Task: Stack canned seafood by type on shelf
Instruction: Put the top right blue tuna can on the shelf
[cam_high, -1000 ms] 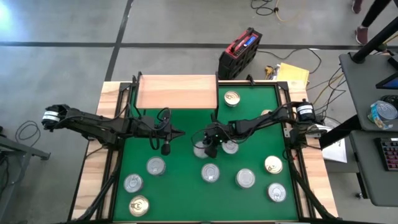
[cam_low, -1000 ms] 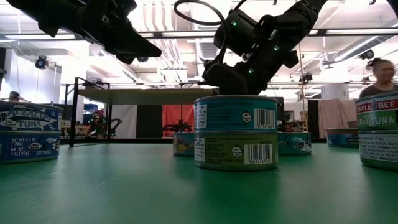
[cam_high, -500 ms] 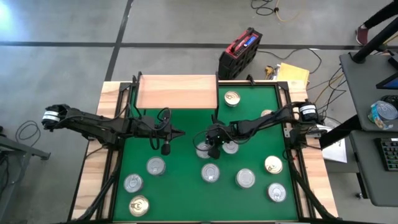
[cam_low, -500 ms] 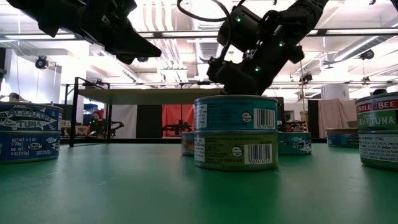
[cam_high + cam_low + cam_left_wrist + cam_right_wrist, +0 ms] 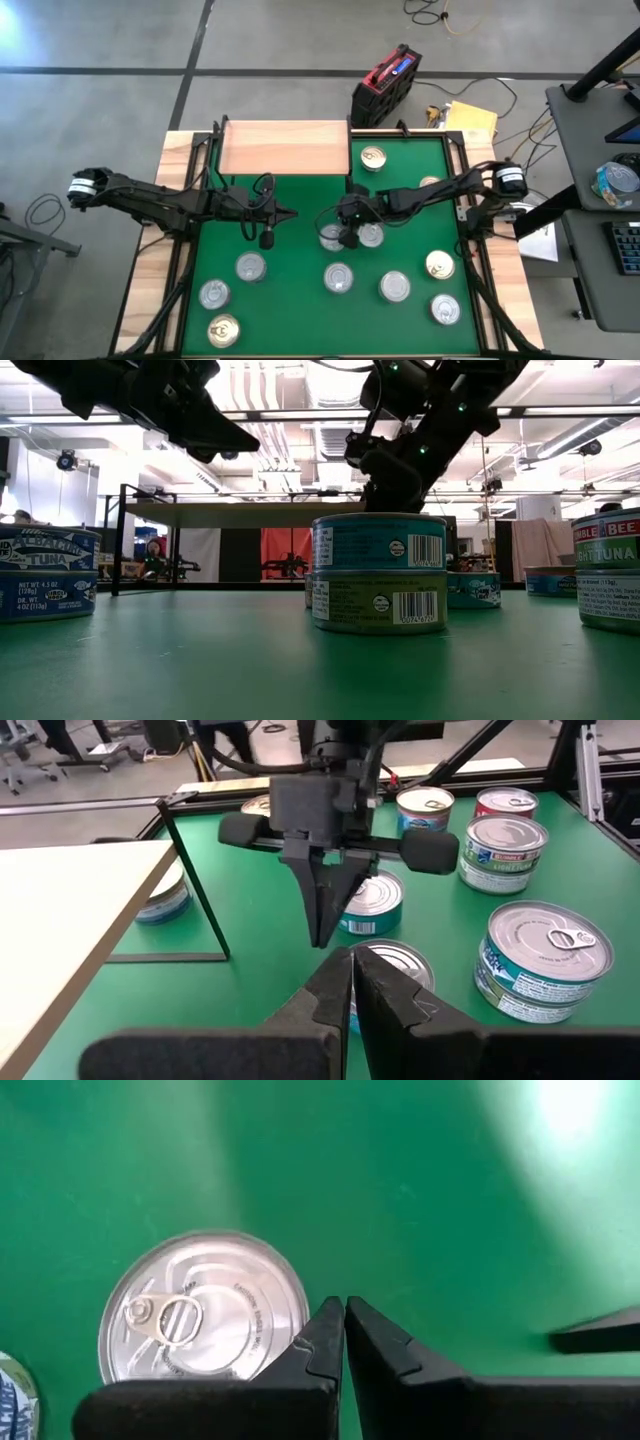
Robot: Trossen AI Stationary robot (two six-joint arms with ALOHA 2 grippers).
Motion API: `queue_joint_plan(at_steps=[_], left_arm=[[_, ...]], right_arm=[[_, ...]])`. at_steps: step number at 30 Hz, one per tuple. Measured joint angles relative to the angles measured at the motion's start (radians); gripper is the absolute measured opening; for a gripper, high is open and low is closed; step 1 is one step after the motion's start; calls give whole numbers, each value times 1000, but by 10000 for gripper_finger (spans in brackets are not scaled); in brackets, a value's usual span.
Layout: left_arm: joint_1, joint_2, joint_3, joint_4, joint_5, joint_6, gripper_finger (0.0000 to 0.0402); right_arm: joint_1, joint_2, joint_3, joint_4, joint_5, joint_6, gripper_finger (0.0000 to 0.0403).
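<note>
My right gripper (image 5: 347, 236) hung clenched and empty above a silver-topped tuna tin (image 5: 205, 1307); I needed open jaws, centred, before descending.

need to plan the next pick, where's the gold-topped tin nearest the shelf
In the high view the gold-topped tin sits alone on the green mat, just right of the shelf, at the mat's far edge.

Left arm (image 5: 150, 198): dark, slender jointed links; silver-white cylindrical fitting at the outer end; thin black cable looped near the wrist. Right arm (image 5: 440, 187): same dark build; black cylinder with a pale band at its outer end; small green indicator lights on the wrist housing, seen in the low view. Fingers (image 5: 385, 1000): matte black, angular, tapering to narrow tips; rounded black crossbar above the right arm's pair.
</note>
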Motion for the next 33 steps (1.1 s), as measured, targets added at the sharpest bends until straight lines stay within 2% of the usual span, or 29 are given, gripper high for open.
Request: queue_joint_plan(at_steps=[4,8,11,19,24,27,33], left_arm=[[0,0,0,-2,0,0,0],[0,0,0,-9,0,0,0],[0,0,0,-9,0,2,0],[0,0,0,-8,-2,62,0],[0,0,0,-8,-32,124,0],[1,0,0,-8,-41,168,0],[1,0,0,-10,-42,249,0]], right_arm=[[-3,-7,0,-18,-68,79,13],[-23,-10,0,-55,-233,205,46],[-26,-9,1,-56,-260,288,98],[-24,-8,2,-59,-262,488,275],[-25,-8,7,-78,-207,552,359],[-22,-4,26,-74,-202,563,380],[-5,78,136,-110,-203,550,384]])
